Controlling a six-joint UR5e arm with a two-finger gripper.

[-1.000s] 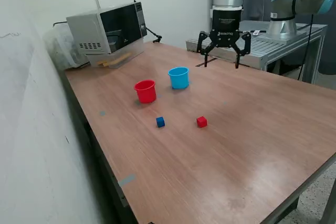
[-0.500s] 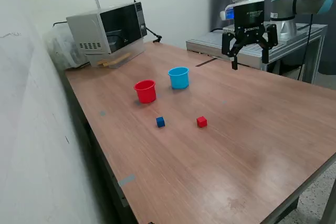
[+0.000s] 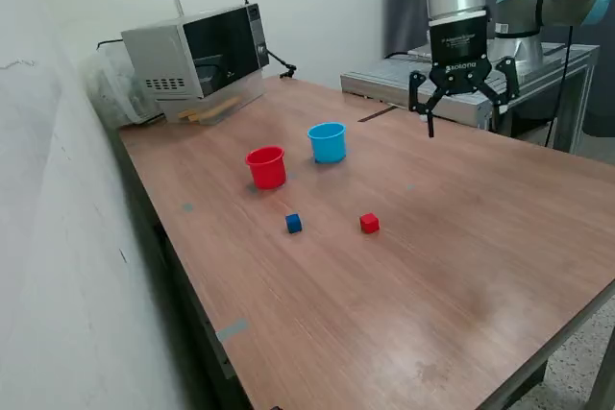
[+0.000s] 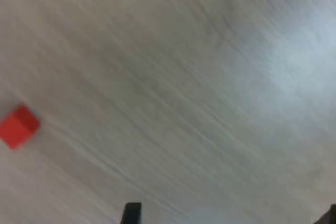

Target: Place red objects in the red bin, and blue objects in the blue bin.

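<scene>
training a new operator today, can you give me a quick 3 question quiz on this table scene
1. True or false: the gripper is open and holds nothing.
2. In the exterior view, which cube lies further toward that view's right: the blue cube or the red cube?
3. Multiple choice: the red cup stands (a) touching the blue cup, (b) apart from it on that view's left, (c) inside the microwave.

Key
1. True; its fingers are spread above the table.
2. The red cube.
3. b
</scene>
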